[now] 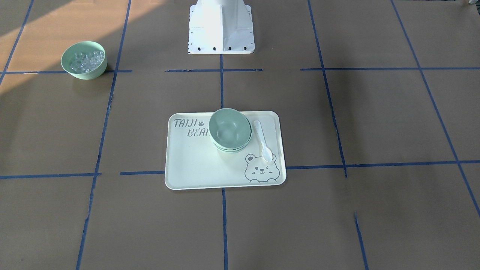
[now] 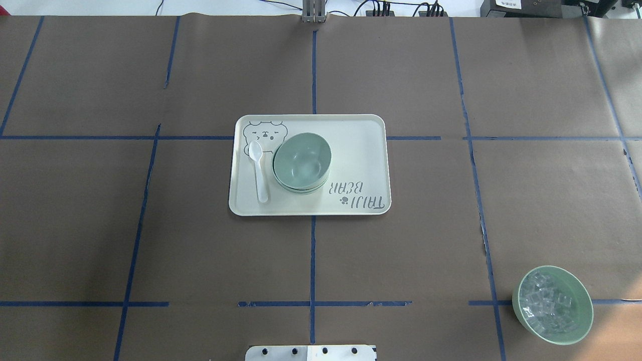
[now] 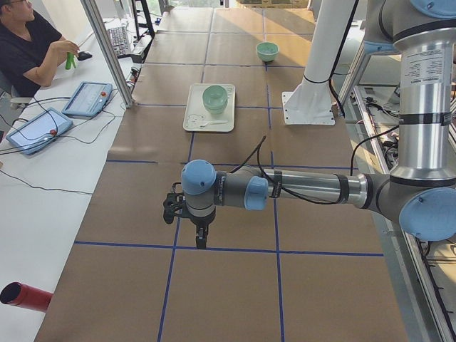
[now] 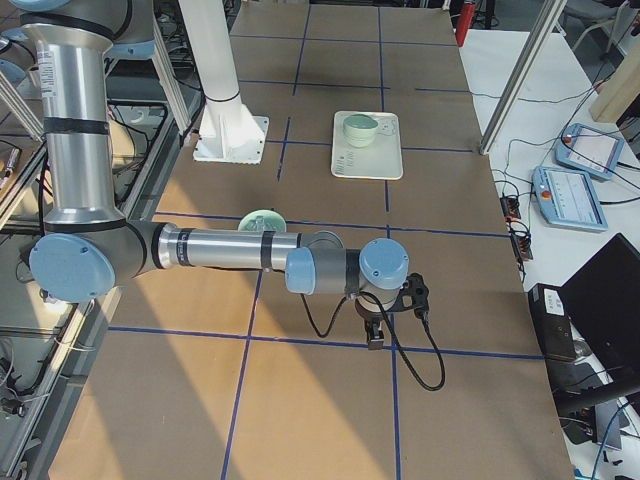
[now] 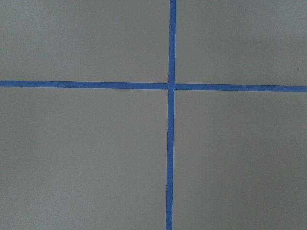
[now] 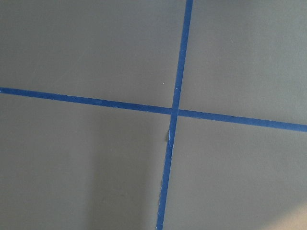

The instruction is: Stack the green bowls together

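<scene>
The green bowls (image 1: 229,129) sit nested in one stack on a cream tray (image 1: 195,161) at the table's middle, also in the overhead view (image 2: 302,161) and both side views (image 3: 214,98) (image 4: 359,130). The top bowl leans slightly. My left gripper (image 3: 201,239) hangs over bare table far from the tray, at the table's left end. My right gripper (image 4: 375,335) hangs likewise at the right end. I cannot tell whether either is open or shut. Both wrist views show only brown paper and blue tape.
A like green bowl with clear cubes (image 2: 552,305) stands near my right side. A white spoon (image 2: 259,170) lies on the tray (image 2: 361,150) beside the stack. The robot base (image 1: 221,28) is at the table's edge. An operator (image 3: 28,43) sits beyond it.
</scene>
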